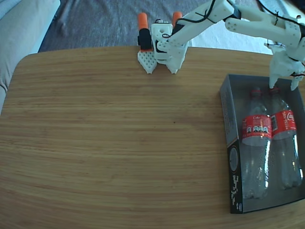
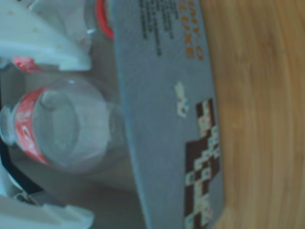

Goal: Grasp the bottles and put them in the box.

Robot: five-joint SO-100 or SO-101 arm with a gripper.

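Two clear bottles with red labels lie side by side in the box (image 1: 230, 129), necks toward the far end: one bottle (image 1: 256, 143) on the left and another bottle (image 1: 286, 138) on the right of the fixed view. My gripper (image 1: 284, 85) hovers open over the far end of the box, above the right bottle's neck. In the wrist view, my gripper (image 2: 90, 140) has white fingers (image 2: 47, 45) spread wide on either side of a bottle (image 2: 57, 126) seen end-on, not touching it. The second bottle's red neck ring (image 2: 102, 21) shows at the top. The grey box wall (image 2: 162, 119) runs alongside.
The box sits near the right edge of a round wooden table (image 1: 119, 143). The arm's base (image 1: 159, 45), with orange parts, stands at the table's far edge. A grey carpet lies beyond the table.
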